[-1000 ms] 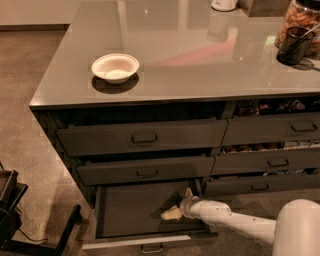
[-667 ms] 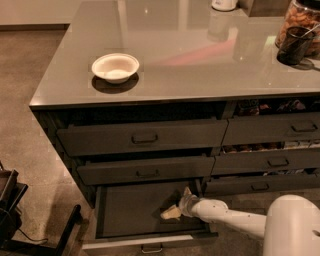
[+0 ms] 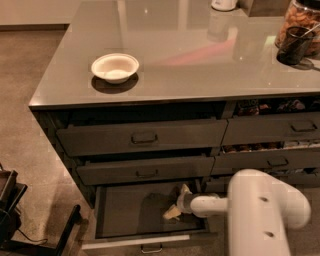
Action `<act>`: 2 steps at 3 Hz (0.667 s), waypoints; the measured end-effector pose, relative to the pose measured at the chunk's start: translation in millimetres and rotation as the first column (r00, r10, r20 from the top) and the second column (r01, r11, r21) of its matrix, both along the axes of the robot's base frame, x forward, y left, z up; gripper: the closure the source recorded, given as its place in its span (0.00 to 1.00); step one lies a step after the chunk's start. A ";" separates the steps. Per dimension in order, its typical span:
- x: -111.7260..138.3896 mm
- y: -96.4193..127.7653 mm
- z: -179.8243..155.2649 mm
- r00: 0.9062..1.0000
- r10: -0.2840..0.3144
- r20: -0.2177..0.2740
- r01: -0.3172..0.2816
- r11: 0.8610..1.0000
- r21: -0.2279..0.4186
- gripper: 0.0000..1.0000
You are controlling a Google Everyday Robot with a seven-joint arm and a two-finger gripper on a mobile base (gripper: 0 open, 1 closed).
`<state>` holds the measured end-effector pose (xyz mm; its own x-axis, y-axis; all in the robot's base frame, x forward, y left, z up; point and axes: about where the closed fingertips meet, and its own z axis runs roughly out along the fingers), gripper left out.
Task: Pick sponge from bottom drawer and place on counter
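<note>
Below, hand (image 3: 176, 202) inside bottom drawer (image 3: 125, 210), sponge hard to discern

I count one counter (image 3: 200, 75). On it sit one white bowl (image 3: 115, 67), one dark cup (image 3: 294, 46) and one jar (image 3: 302, 15). The left stack has three wide drawers: one top drawer (image 3: 142, 137), one middle drawer (image 3: 145, 170) and one bottom drawer (image 3: 130, 212), pulled out. On the right I can count three narrow drawers (image 3: 272, 130). I see five handles (image 3: 144, 138) in all. There is one sponge (image 3: 172, 213). I have one arm (image 3: 262, 210) and one gripper (image 3: 179, 202), down in the bottom drawer right by the sponge.
</note>
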<state>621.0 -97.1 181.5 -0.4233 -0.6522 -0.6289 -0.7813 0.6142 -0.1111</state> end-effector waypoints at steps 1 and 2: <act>-1.3 -10.7 -6.7 1.000 0.014 -0.005 -0.014 0.999 -0.039 0.00; 1.4 -0.2 0.1 1.000 0.021 0.012 -0.020 0.999 -0.046 0.00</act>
<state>622.5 -97.3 181.7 -0.4018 -0.6886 -0.6036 -0.7919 0.5923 -0.1485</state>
